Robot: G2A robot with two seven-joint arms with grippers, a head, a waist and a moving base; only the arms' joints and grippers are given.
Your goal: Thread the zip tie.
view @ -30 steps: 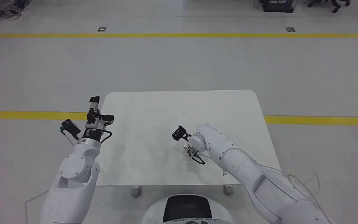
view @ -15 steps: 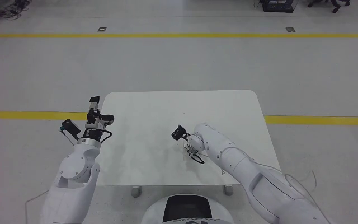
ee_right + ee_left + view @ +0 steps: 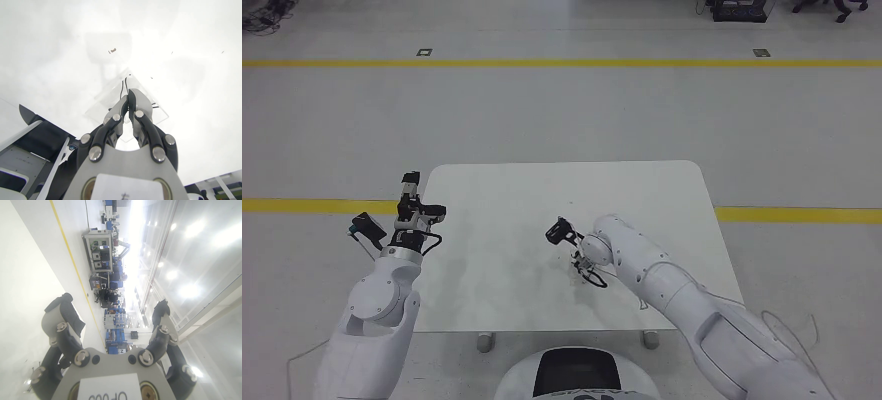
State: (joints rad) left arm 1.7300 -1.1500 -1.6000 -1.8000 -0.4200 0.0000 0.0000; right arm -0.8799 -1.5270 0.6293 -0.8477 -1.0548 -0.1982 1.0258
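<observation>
1. Just right of centre in the top view, my right hand [image 3: 128, 94] is pinched nearly closed on the thin black zip tie [image 3: 122, 88].
2. From that grip the tie runs out over a clear plastic block [image 3: 158, 113] lying on the white surface [image 3: 542, 190].
3. At the surface's left edge, my left hand [image 3: 113, 301] is held up, spread wide open, holding nothing.
</observation>
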